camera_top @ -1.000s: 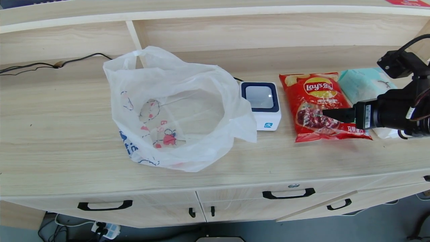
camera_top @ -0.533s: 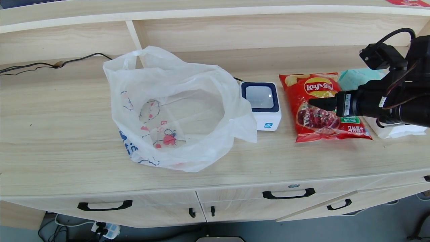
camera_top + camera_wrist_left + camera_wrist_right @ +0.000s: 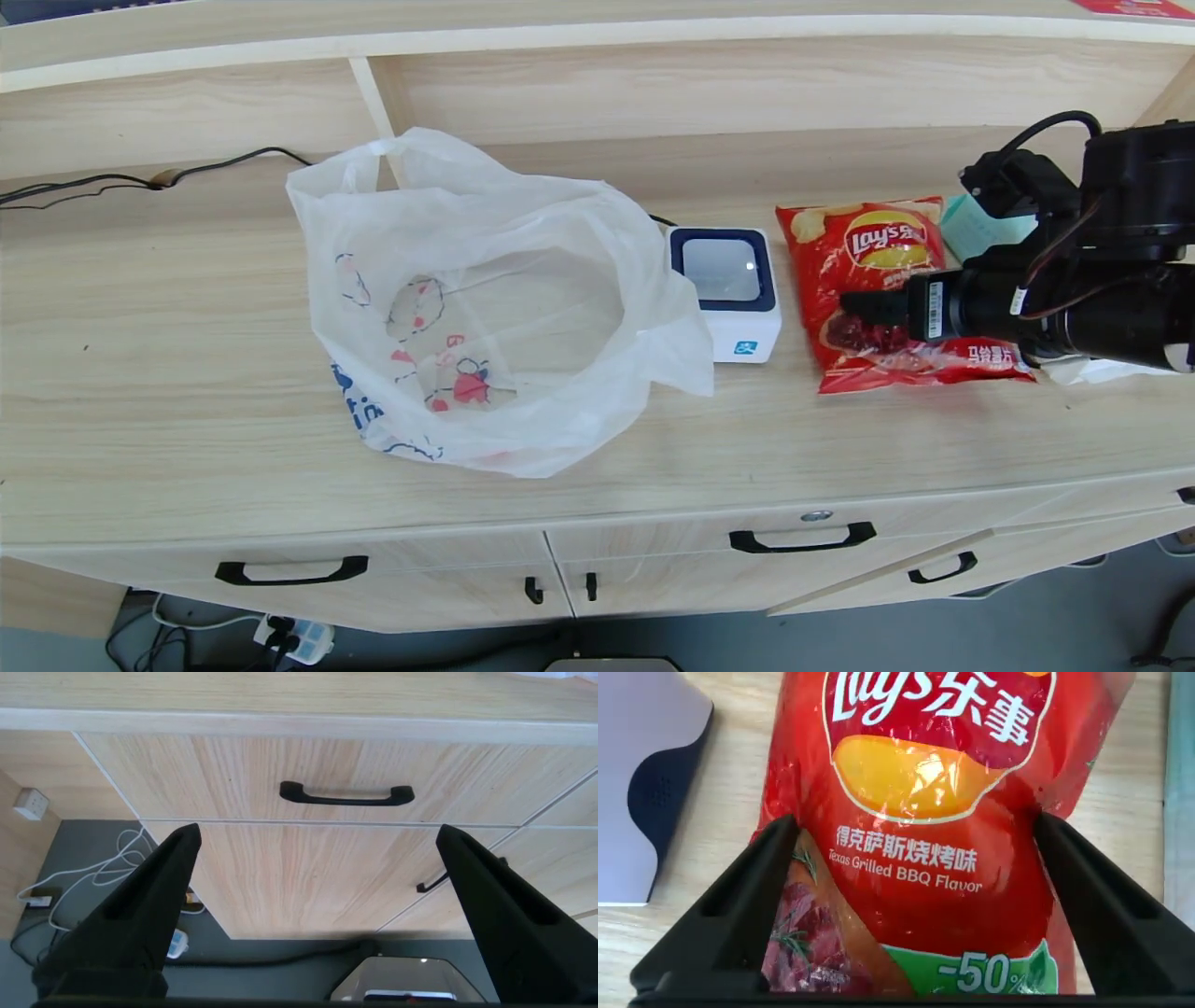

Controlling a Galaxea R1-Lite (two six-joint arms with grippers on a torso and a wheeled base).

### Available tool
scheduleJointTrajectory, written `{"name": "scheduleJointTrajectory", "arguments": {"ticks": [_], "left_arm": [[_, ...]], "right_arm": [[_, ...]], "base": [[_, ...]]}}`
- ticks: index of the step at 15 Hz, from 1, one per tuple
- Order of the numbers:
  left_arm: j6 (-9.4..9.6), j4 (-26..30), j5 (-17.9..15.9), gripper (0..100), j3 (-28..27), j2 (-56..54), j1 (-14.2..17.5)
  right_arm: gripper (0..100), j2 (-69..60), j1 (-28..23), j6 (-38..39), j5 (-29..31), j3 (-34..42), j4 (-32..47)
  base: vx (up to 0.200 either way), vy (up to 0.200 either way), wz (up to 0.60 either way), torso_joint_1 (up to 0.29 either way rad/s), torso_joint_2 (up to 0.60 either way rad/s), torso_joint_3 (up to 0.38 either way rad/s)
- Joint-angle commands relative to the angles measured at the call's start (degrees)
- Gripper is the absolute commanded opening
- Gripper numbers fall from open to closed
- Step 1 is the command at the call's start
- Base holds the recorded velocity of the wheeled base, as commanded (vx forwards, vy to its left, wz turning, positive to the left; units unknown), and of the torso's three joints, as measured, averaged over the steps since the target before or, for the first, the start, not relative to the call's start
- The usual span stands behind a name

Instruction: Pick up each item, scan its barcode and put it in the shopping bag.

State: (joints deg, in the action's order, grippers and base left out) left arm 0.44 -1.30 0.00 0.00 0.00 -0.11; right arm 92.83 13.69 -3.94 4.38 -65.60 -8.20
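A red chips bag (image 3: 878,243) lies flat on the wooden counter, to the right of the white scanner (image 3: 724,280). My right gripper (image 3: 854,308) hovers low over the bag's middle, open, its fingers both over the bag. From the right wrist, the bag (image 3: 924,784) fills the gap in the right gripper (image 3: 915,826), and nothing is gripped. The white plastic shopping bag (image 3: 485,308) stands open left of the scanner. My left gripper (image 3: 318,835) is open and empty, down in front of the drawers.
A teal tissue pack (image 3: 971,229) lies behind my right arm, right of the chips; its edge (image 3: 1181,812) borders the bag. The scanner's corner (image 3: 635,793) sits close on the other side. A drawer handle (image 3: 346,793) faces the left gripper. A black cable (image 3: 140,177) runs along the back left.
My right arm has swung left and lower across the chips bag, from its right edge to its middle. The bag's lower part looks slightly crumpled now.
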Motion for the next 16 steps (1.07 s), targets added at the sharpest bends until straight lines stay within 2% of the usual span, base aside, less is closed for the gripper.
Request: {"name": "scheduleJointTrajectory", "arguments": {"ticks": [1,2,3,8,16], "left_arm": [[0.09,0.0,0.0,100,0.0,0.1,0.0],[0.09,0.0,0.0,100,0.0,0.1,0.0],[0.09,0.0,0.0,100,0.0,0.1,0.0],[0.09,0.0,0.0,100,0.0,0.1,0.0],[0.0,-0.2,0.0,100,0.0,0.1,0.0]], "right_arm": [[100,0.4,0.4,-0.1,0.1,0.4,0.1],[100,0.4,0.4,0.0,0.4,1.1,-0.1],[0,0.5,0.4,0.0,0.4,1.6,-1.4],[0,-1.5,2.1,-0.3,0.1,3.7,-4.1],[0,-3.0,2.0,-0.1,0.4,6.3,-4.3]], "base": [[0.0,0.0,0.0,0.0,0.0,0.0],[0.0,0.0,0.0,0.0,0.0,0.0],[0.0,0.0,0.0,0.0,0.0,0.0],[0.0,0.0,0.0,0.0,0.0,0.0],[0.0,0.0,0.0,0.0,0.0,0.0]]}}
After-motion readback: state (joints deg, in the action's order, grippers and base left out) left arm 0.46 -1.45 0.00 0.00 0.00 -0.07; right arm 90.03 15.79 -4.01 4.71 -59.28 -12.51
